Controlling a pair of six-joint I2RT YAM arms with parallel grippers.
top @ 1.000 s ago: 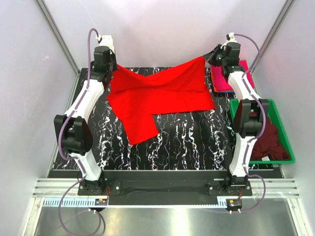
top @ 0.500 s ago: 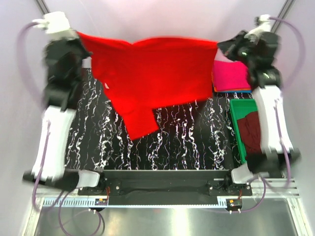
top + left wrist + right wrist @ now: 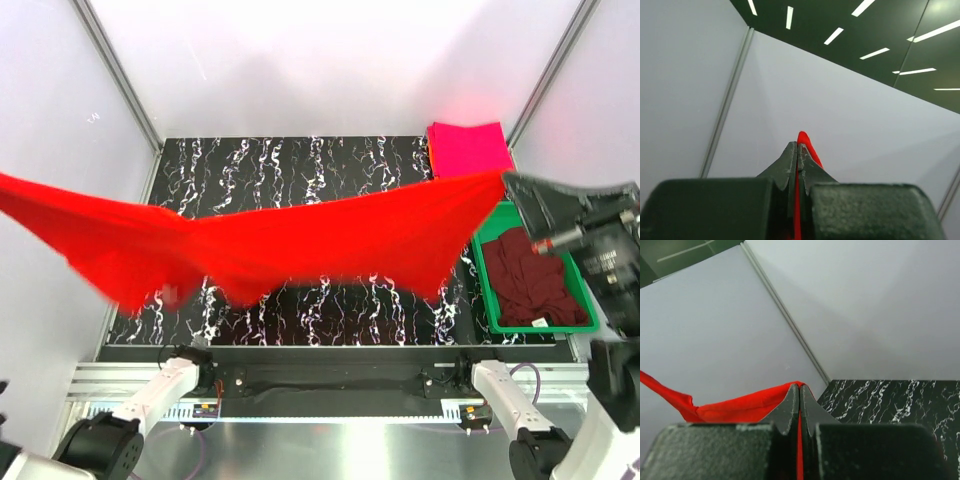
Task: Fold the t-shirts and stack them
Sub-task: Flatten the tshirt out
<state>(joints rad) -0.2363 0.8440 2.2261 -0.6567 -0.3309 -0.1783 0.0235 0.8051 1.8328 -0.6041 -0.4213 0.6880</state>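
White-walled booth, marbled desk: left gripper and right gripper each pinch the red shirt, stretched aloft.

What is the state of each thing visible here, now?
left gripper: shut on the red t-shirt.
right gripper: shut on the red t-shirt.
red t-shirt: unfolded, lifted above the table, stretched between both grippers.
magenta-pink t-shirt: folded flat, far right table corner.
dark maroon t-shirt: crumpled inside the green bin.
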